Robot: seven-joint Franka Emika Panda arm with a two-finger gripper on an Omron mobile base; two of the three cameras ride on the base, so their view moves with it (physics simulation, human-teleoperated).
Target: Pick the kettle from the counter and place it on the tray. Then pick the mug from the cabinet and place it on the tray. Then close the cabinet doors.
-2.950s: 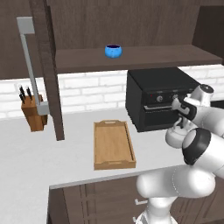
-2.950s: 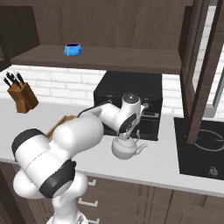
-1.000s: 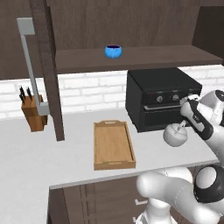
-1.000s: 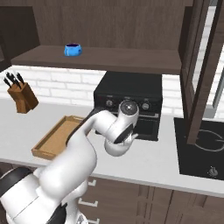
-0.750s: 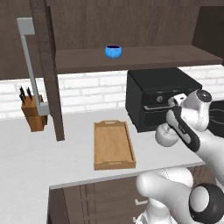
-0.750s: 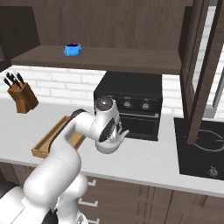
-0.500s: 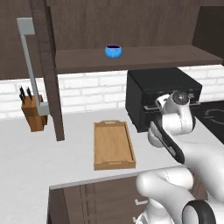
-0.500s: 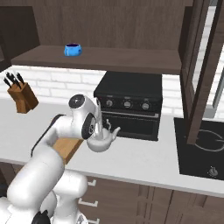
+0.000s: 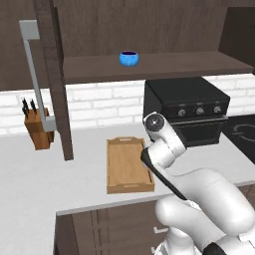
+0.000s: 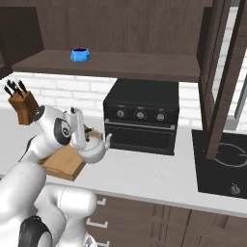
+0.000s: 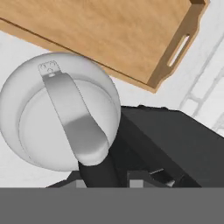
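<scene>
knife block [image 9: 39, 130] at left of the left base view, on the desk [image 9: 30, 174]; tray [image 9: 127, 167] at centre; mug [image 9: 129, 58] upper centre on the cabinet shelf [image 9: 174, 65]; right base view, left of centre: pincer [image 10: 83, 131] clamped on the kettle [image 10: 94, 147] handle, kettle lifted beside the tray's edge; oven [image 10: 142, 116] centre right

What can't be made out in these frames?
- Kettle in the left base view: hidden behind the arm.
- Fingertips in the hand view: covered by the kettle's handle.
- Tray in the right base view: mostly behind the arm.
- Mug: too small to show its handle.
</scene>
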